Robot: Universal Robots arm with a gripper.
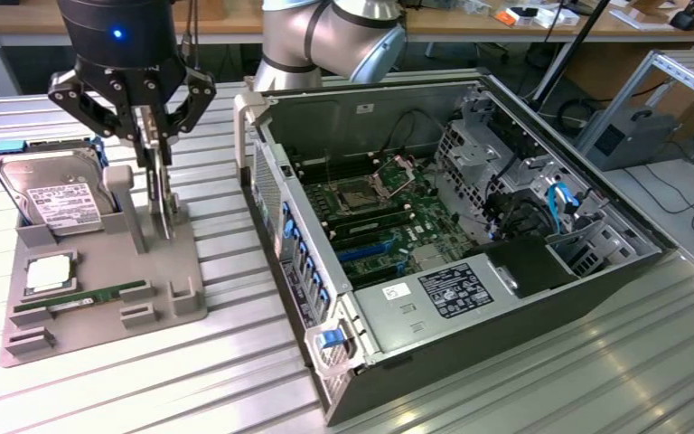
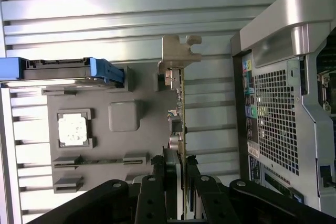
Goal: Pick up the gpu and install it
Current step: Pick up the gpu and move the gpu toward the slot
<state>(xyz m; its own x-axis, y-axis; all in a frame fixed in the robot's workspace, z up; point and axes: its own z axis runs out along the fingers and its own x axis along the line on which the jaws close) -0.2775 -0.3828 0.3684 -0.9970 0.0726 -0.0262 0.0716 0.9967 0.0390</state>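
Wrist view shows the tool (image 2: 181,163) clamped on the thin top edge of the gpu (image 2: 177,82). The card stands upright in the grey holder (image 2: 105,129), presumably so fingers can straddle it, beside the open computer case (image 2: 283,103), toward the tabletop (image 2: 105,14) edge at the exterior view's left.

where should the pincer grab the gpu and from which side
Its free top edge, mid-length, pinched across the two flat faces, coming straight down from above. The gpu stands on edge in the grey holder, bracket at one end, so that edge is the free one.
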